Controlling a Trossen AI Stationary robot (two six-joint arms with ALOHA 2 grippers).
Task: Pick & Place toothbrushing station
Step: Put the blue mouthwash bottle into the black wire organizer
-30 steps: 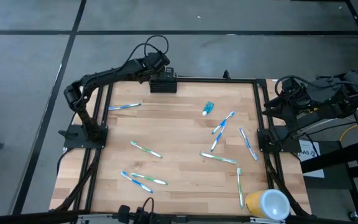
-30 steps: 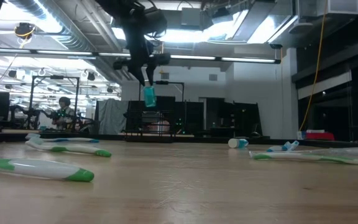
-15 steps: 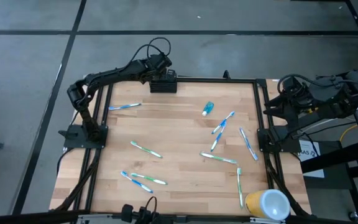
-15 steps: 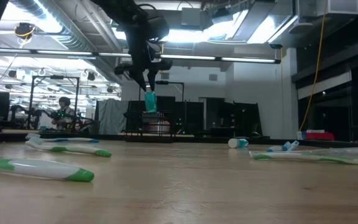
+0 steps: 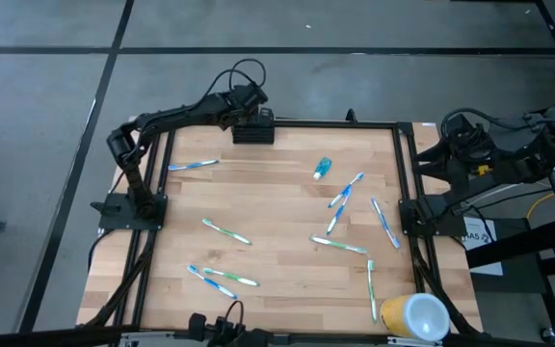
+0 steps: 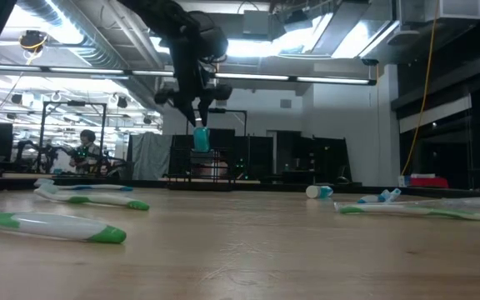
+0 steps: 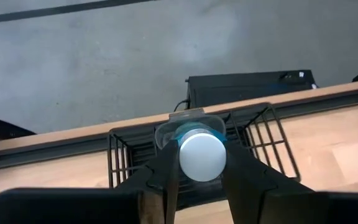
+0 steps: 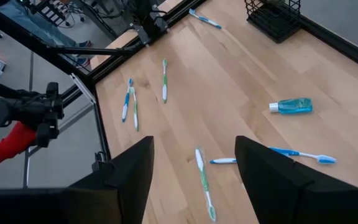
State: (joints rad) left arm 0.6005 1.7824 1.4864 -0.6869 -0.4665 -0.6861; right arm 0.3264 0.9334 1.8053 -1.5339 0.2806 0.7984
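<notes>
Your left gripper (image 7: 194,180) is hanging right over the caddy (image 7: 253,134) with a bottle pinched in it.
It's gripping a small blue bottle (image 6: 200,139) by its white cap (image 7: 202,155); the caddy is sitting at the table's far edge. Your right gripper (image 8: 191,180) is waiting wide and empty off the table's right side. No writing is showing that can be read in full.

You see a black wire-mesh caddy (image 5: 253,132) on the pale wood-grain bench (image 5: 268,222), a teal bottle with a white cap (image 7: 202,154), green-and-white and blue-and-white toothbrushes (image 5: 226,231), and a yellow-and-white cup (image 5: 414,316).
</notes>
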